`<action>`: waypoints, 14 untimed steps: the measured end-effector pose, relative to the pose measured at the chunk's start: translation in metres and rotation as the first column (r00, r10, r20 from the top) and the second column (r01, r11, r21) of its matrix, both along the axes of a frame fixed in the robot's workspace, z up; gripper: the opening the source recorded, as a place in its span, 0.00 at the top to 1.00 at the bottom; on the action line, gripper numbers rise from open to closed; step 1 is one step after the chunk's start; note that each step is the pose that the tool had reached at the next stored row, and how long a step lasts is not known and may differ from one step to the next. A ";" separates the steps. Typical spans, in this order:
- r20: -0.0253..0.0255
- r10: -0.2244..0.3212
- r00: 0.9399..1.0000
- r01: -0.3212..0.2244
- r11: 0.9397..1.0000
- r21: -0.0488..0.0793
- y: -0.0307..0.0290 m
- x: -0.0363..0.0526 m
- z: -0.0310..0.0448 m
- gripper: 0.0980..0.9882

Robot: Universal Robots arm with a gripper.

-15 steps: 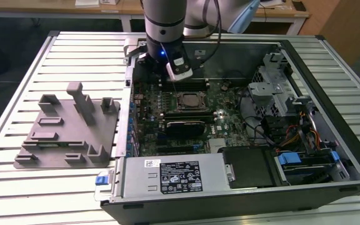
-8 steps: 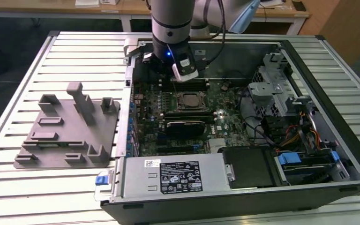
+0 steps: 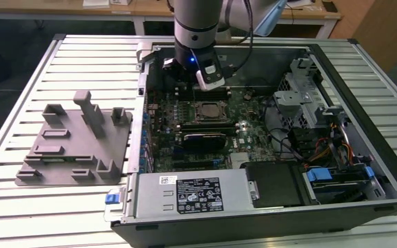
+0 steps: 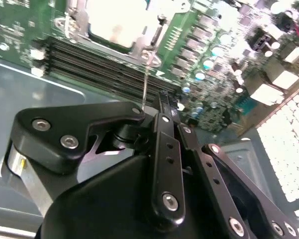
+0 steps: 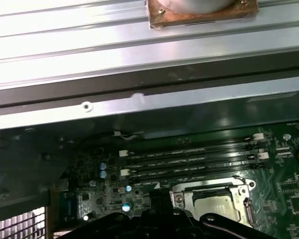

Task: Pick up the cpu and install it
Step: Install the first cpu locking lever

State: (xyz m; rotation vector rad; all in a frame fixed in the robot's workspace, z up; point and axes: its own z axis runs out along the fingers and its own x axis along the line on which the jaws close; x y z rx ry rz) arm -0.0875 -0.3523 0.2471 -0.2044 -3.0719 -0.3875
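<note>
The cpu (image 3: 209,110) lies flat in the motherboard socket inside the open computer case, its silver top facing up. It also shows in the first wrist view as a pale square (image 5: 212,206) in the metal socket frame, and in the second wrist view as a bright square (image 4: 117,20). My gripper (image 3: 205,82) hangs above the board just behind the socket, apart from the cpu. In the second wrist view its black linkages converge and the gripper (image 4: 159,102) looks shut with nothing held. A thin socket lever (image 4: 146,74) stands up beside the socket.
A grey plastic fixture (image 3: 74,150) with upright posts sits on the slatted table at the exterior view's left. Memory slots (image 5: 189,159) run beside the socket. The power supply (image 3: 192,194) fills the case's near side, and drive cages and cables (image 3: 322,129) are at the right.
</note>
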 end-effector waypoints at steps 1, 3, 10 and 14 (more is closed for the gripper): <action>0.000 0.000 1.000 0.000 1.000 0.000 0.0000 0.0030 -0.0001 0.99; 0.000 0.000 1.000 0.000 1.000 0.000 0.0000 0.0090 -0.0001 0.99; 0.000 0.000 1.000 0.000 1.000 0.000 0.0000 0.0257 -0.0003 0.99; 0.006 -0.001 1.000 0.001 1.000 -0.001 0.0000 0.0267 -0.0013 0.99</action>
